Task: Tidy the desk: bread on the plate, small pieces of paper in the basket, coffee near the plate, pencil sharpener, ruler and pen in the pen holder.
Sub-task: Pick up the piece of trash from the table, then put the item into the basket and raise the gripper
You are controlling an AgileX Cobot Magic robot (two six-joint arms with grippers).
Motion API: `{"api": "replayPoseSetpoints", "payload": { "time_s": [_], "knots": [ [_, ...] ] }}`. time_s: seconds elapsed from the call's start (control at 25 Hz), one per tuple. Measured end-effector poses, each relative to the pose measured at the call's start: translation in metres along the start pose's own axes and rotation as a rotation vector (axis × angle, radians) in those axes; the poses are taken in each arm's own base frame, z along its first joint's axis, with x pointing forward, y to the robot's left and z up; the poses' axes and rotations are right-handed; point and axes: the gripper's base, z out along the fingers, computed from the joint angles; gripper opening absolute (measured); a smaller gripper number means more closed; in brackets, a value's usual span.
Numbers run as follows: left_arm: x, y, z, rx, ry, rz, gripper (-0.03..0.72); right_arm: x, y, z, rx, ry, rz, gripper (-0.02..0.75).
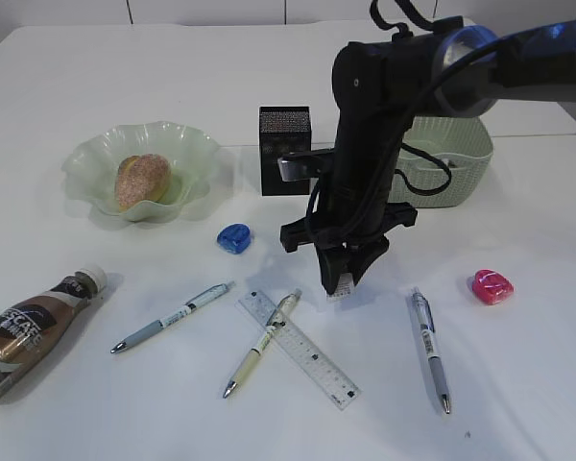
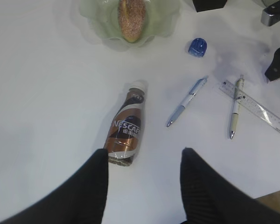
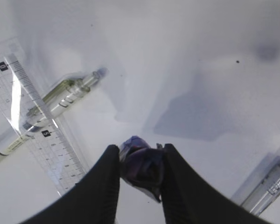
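Paper scrap between right claw fingers

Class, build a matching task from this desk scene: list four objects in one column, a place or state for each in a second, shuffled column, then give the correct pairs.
Objects:
1. bread
2. coffee bottle
3. scrap of paper
4. ruler

Places or states:
A. lying on its side on the table
B. pinched between the right gripper's fingers
C. in the green plate
D. on top of the yellow-green pen

Pairs: 1-C, 2-A, 3-B, 4-D
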Motion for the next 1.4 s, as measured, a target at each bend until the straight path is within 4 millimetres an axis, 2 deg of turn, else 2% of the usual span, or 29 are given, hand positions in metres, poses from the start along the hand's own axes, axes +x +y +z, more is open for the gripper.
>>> {"api": "replayPoseSetpoints", "payload": {
  "time_s": [0.52, 0.72, 0.88, 0.92, 0.96, 1.04, 1.08, 1.12, 1.16, 1.36, 1.4],
  "knots": [
    [0.000, 0.000, 0.000, 0.000, 0.000, 0.000, 0.348, 0.000, 0.000, 0.000, 0.003, 0.002, -0.001, 0.239],
    [0.000, 0.000, 0.000, 0.000, 0.000, 0.000, 0.348, -0.007, 0.000, -0.011, 0.022, -0.042, -0.015, 0.239],
    [0.000, 0.000, 0.000, 0.000, 0.000, 0.000, 0.348, -0.019, 0.004, -0.035, 0.022, -0.134, -0.028, 0.238],
    [0.000, 0.000, 0.000, 0.000, 0.000, 0.000, 0.348, -0.019, 0.004, -0.035, 0.022, -0.134, -0.028, 0.238],
    [0.000, 0.000, 0.000, 0.000, 0.000, 0.000, 0.347, -0.025, 0.004, -0.048, 0.040, -0.182, -0.030, 0.238],
    [0.000, 0.000, 0.000, 0.000, 0.000, 0.000, 0.348, -0.026, 0.004, -0.052, 0.047, -0.193, -0.022, 0.238],
    [0.000, 0.000, 0.000, 0.000, 0.000, 0.000, 0.348, -0.032, 0.002, -0.069, 0.091, -0.258, -0.029, 0.238],
    [0.000, 0.000, 0.000, 0.000, 0.000, 0.000, 0.347, -0.032, 0.002, -0.069, 0.091, -0.258, -0.029, 0.238],
    [0.000, 0.000, 0.000, 0.000, 0.000, 0.000, 0.348, -0.037, 0.000, -0.082, 0.131, -0.309, -0.029, 0.238],
    [0.000, 0.000, 0.000, 0.000, 0.000, 0.000, 0.347, -0.044, -0.003, -0.116, 0.200, -0.429, 0.007, 0.238],
    [0.000, 0.000, 0.000, 0.000, 0.000, 0.000, 0.347, -0.044, -0.003, -0.117, 0.203, -0.434, 0.013, 0.238]
  ]
}}
